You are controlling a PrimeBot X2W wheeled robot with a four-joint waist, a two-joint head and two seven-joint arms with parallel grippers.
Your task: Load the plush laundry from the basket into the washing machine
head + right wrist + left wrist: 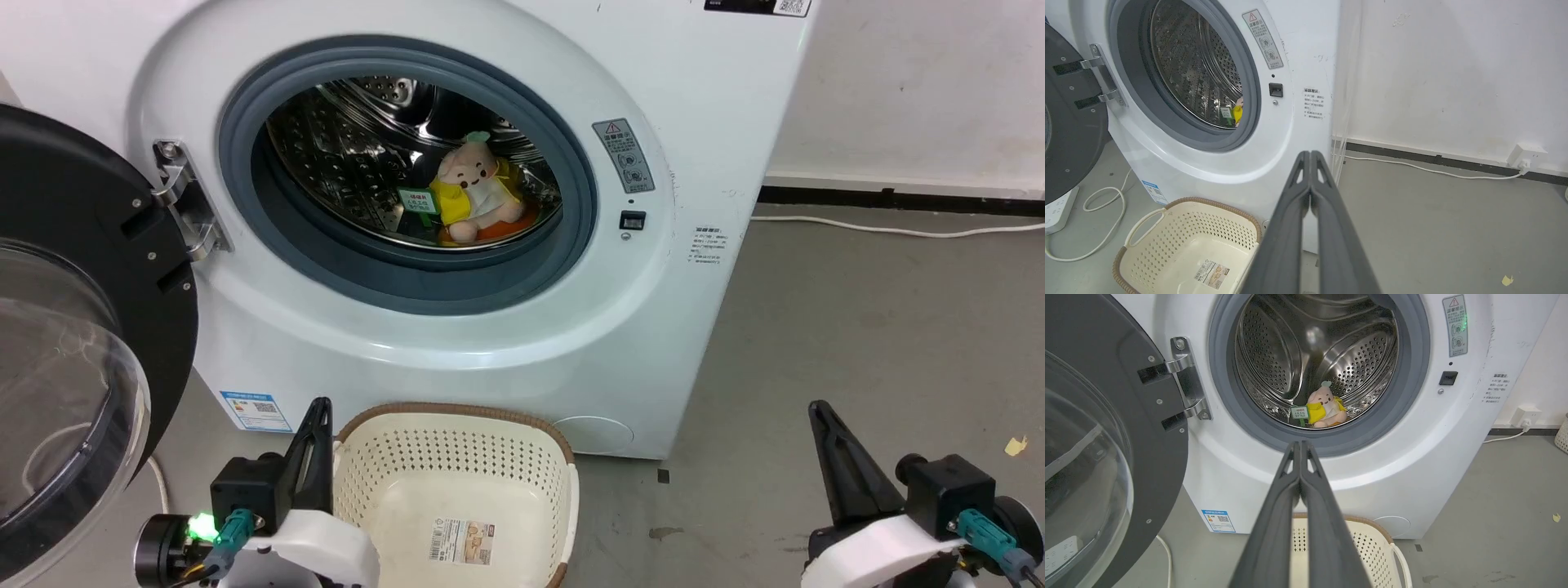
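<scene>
Head view, insp. notes. Located plush laundry [473, 192], a small stuffed toy w/ pale peach round head, green leaf and yellow jacket, inside shiny perforated steel drum [343, 155] of large white front-load washing machine [694, 163]. Lying low at drum bottom, right of centre, behind grey rubber gasket [408, 282]. Noted toy sitting roughly upright, face toward opening, orange base beneath, green hang tag [418, 200] out to one side. No visible snag on gasket.

Found cream perforated plastic basket [457, 412] w/ brown woven-look rim just in front of machine. No laundry in it; label sticker [463, 541] on its bottom.

Checked left gripper [320, 406]: fingers pressed together, nothing between, just beside basket's left rim. Checked right gripper [819, 408]: likewise pressed together, nothing held, well apart from basket over grey floor [857, 327]. Confirmed same in both wrist views.

Judged loading step done as far as visible. Judged next move, if req'd: shut black-rimmed clear round door [73, 327], wide open at left. Would call for left arm getting behind door edge & pushing toward gasket, toy kept clear of seal.
</scene>
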